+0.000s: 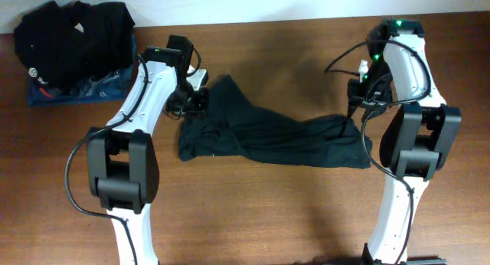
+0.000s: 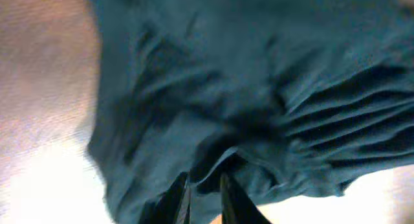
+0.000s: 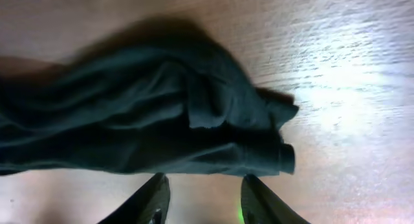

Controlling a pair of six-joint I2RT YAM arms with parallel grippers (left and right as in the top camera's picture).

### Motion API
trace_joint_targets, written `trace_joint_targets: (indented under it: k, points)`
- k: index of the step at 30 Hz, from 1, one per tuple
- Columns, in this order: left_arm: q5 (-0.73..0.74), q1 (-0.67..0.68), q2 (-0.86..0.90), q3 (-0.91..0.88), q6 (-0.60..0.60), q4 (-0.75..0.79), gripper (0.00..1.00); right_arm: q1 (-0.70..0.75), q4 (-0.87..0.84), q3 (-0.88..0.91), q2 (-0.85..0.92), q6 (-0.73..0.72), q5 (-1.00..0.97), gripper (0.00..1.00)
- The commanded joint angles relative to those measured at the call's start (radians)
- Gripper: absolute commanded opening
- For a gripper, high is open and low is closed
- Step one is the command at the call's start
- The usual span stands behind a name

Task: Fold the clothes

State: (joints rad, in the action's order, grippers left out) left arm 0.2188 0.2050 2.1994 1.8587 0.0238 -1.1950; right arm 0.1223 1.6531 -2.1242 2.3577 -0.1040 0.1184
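The clothes are one dark garment lying crumpled across the middle of the table, bunched into folds. My left gripper is at its left upper corner. In the left wrist view the cloth fills the frame, and my left gripper has its jaws close together with nothing caught between the tips. My right gripper is at the garment's right end. In the right wrist view it stands open over bare wood, with the garment's hem just beyond the fingertips and nothing between them.
At the back left corner a black garment with a round white logo lies piled on a blue garment. The wooden table ends at a white wall along the back.
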Motion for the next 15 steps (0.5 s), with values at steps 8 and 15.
trace_joint_targets:
  k: [8, 15]
  points:
    - [0.080, 0.114, 0.003, 0.008, 0.006, 0.140, 0.17, -0.037, -0.143, 0.216, 0.005, -0.006, 0.001, 0.35]
    - [0.074, 0.114, 0.082, 0.008, 0.005, 0.188, 0.17, -0.037, -0.162, 0.217, 0.005, -0.008, -0.049, 0.35]
